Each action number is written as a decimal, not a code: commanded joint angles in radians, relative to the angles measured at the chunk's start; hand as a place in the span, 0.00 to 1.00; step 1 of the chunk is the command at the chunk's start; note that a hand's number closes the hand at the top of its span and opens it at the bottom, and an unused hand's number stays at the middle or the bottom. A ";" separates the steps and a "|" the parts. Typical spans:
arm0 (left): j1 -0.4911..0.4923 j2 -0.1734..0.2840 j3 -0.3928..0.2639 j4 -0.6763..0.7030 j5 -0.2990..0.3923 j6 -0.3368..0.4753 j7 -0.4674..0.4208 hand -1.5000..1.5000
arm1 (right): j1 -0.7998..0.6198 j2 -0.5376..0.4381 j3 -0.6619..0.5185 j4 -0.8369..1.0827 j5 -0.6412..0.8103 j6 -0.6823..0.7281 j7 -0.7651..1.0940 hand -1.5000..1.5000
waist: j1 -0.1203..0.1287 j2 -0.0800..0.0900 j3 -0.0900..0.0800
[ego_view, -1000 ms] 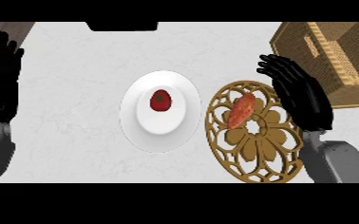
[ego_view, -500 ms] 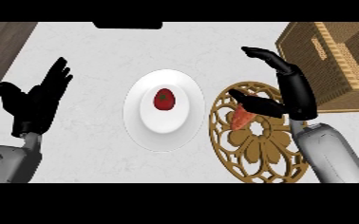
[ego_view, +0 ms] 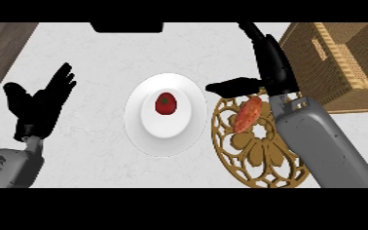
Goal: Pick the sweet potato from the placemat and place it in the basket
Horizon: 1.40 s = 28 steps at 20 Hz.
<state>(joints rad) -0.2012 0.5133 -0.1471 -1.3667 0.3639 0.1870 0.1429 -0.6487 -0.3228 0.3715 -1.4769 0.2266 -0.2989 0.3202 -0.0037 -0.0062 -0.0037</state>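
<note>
The right hand (ego_view: 267, 68) hovers with fingers released above the sweet potato (ego_view: 248, 113) lying on the gold placemat (ego_view: 259, 151); the left hand (ego_view: 39, 102) rests released; wicker basket (ego_view: 338, 63) beside.

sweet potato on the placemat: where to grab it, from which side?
Grip the sweet potato across its narrow middle. It lies elongated and tilted on the gold placemat, upper end toward the right hand, which is open above it. Probably come from above, thumb on the plate side, fingers on the basket side.
</note>
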 commanded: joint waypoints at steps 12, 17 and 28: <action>-0.004 -0.012 0.011 -0.008 -0.015 -0.002 0.014 0.50 | -0.305 -0.327 -0.083 -0.040 -0.160 0.682 0.769 0.00 | -0.011 -0.006 0.002; 0.012 0.007 0.047 0.014 0.002 -0.048 0.004 0.50 | -0.212 -0.408 -0.193 -0.093 -0.361 0.778 0.769 0.00 | -0.014 -0.002 0.004; 0.079 -0.042 0.049 -0.077 -0.051 -0.041 0.015 0.50 | 0.109 -0.435 -0.359 -0.488 -0.403 0.599 0.761 0.00 | -0.001 0.001 0.004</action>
<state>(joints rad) -0.1765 0.4832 -0.0950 -1.3741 0.3242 0.1497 0.1491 -0.6172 -0.7748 0.0533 -1.8451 -0.2000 0.3521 1.0019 -0.0162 -0.0062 0.0001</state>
